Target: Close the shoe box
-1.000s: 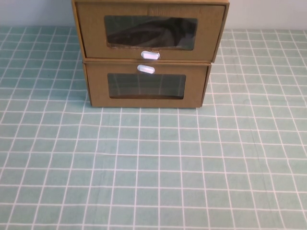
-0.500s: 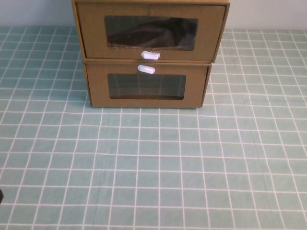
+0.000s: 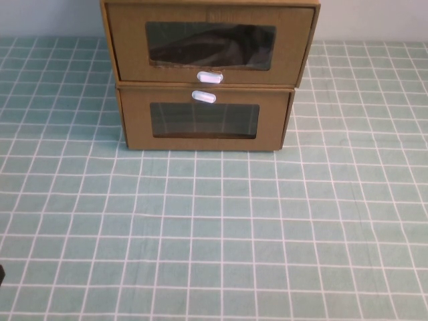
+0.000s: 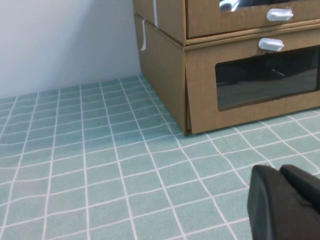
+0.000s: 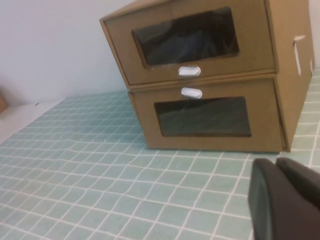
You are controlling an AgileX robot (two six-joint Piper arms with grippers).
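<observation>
The shoe box (image 3: 127, 47) is the upper of two stacked brown cardboard boxes at the far middle of the table. Its clear window shows something dark inside, and its white pull tab (image 3: 209, 77) sits below the window. Its front stands a little forward of the lower box. It also shows in the left wrist view (image 4: 225, 25) and the right wrist view (image 5: 250, 45). My left gripper (image 4: 277, 170) is shut and empty, low over the mat, near-left of the boxes; only a dark sliver of it (image 3: 1, 274) shows in the high view. My right gripper (image 5: 275, 161) is shut and empty, near-right of the boxes.
The lower cardboard box (image 3: 137, 120) has its white tab (image 3: 204, 97) above its window. A green mat with a white grid (image 3: 221, 234) covers the table. A pale wall (image 4: 65, 40) stands behind the boxes.
A dark sliver of my left gripper has come into the high view at the lower left edge. The boxes have not moved.
</observation>
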